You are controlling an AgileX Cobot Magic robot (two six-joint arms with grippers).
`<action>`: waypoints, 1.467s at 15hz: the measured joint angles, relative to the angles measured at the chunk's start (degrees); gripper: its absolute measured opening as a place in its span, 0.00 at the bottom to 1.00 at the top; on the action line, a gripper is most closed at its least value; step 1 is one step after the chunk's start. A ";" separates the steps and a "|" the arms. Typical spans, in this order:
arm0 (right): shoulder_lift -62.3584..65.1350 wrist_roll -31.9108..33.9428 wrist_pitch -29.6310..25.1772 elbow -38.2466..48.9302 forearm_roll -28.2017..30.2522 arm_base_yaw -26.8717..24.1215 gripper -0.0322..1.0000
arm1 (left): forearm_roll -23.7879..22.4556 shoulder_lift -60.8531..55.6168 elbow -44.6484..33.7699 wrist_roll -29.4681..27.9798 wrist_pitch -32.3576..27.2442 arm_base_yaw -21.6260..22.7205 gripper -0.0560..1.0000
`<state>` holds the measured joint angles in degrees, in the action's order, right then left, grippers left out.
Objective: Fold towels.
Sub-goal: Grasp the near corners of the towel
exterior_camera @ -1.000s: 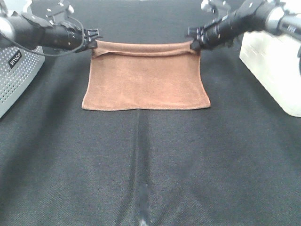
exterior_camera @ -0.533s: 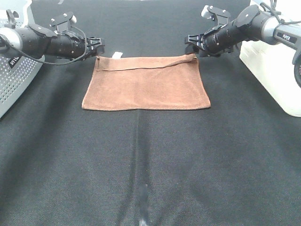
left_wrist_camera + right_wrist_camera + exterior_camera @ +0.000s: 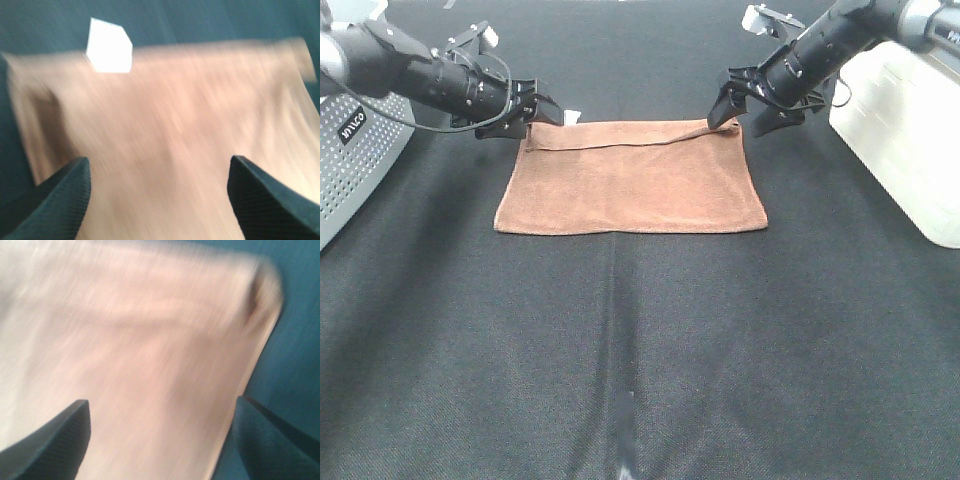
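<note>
**While the towel lies flat, both grippers hang open at its far corners**

Because its far edge shows a doubled layer, the reddish-brown towel (image 3: 630, 185) looks folded once, and it lies flat on the black cloth (image 3: 620, 350). The left gripper (image 3: 538, 112) hovers just beside the towel's far left corner. The right gripper (image 3: 740, 108) is just above its far right corner. Both have their fingers spread wide and grip nothing. A small white tag (image 3: 570, 117) pokes out past the towel's far edge. The next fold probably calls for taking hold of the two near corners and carrying the near edge across to the far one. A grey perforated box (image 3: 350, 150) left of the towel bears a dark label, too small to read.
</note>
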<state>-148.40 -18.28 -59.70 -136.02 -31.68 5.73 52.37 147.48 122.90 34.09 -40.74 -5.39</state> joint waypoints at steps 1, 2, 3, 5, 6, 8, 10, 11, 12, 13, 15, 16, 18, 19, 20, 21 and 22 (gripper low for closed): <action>0.00 0.00 0.00 0.00 0.00 0.00 0.75 | 0.00 0.00 0.00 0.00 0.00 0.00 0.74; 0.57 1.49 -3.09 0.00 0.34 0.00 0.75 | -2.06 -1.15 0.00 -0.97 -3.44 0.00 0.74; 0.74 2.52 -5.90 0.00 0.57 0.00 0.75 | -2.98 -2.01 0.00 -2.35 -6.82 0.00 0.74; 0.86 4.81 -9.22 0.00 0.57 0.00 0.75 | -4.53 -3.09 0.00 -4.93 -12.15 0.06 0.74; 0.97 5.84 -9.34 0.00 0.63 0.00 0.75 | -5.39 -3.61 0.00 -6.70 -14.21 0.06 0.74; 2.98 7.79 -9.57 0.17 1.89 0.00 0.75 | -6.02 -6.02 -0.92 -11.57 -15.99 0.06 0.74; 6.47 8.42 -9.51 2.01 4.81 0.00 0.75 | -8.02 -8.77 -4.41 -15.07 -16.16 0.06 0.74; 8.37 8.48 -9.51 4.53 6.13 0.00 0.75 | -9.91 -9.91 -7.16 -16.73 -16.16 0.06 0.74; 10.14 8.42 -9.45 8.42 6.59 -0.23 0.75 | -12.09 -11.00 -10.54 -18.05 -16.16 0.06 0.74; 11.86 8.14 -9.45 13.24 6.59 -0.74 0.75 | -14.15 -12.26 -13.41 -19.37 -16.10 0.34 0.74; 14.78 6.59 -7.79 22.75 4.01 -1.60 0.75 | -16.21 -15.41 -18.74 -21.83 -14.67 1.43 0.74; 16.67 4.53 -4.81 28.59 1.95 -2.01 0.75 | -16.39 -17.30 -21.94 -22.46 -13.29 2.29 0.74; 17.25 1.09 -1.43 33.52 -1.03 -2.01 0.75 | -16.90 -17.65 -25.27 -22.69 -11.80 2.35 0.74; 17.25 0.23 0.06 34.78 -1.60 -2.01 0.75 | -17.19 -17.48 -26.81 -22.69 -10.37 2.35 0.74; 17.25 -0.74 0.92 35.35 -1.78 -2.01 0.75 | -17.19 -17.48 -27.44 -22.69 -9.11 2.35 0.74; 17.25 -0.74 0.92 35.35 -1.78 -2.01 0.75 | -17.19 -17.48 -27.44 -22.69 -9.11 2.35 0.74; 17.25 -0.97 1.66 35.41 -2.18 -2.01 0.75 | -17.19 -17.48 -27.50 -22.75 -7.68 2.35 0.74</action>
<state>-131.15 -19.25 -58.04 -100.61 -33.86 3.72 35.18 130.00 95.40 11.34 -48.41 -3.04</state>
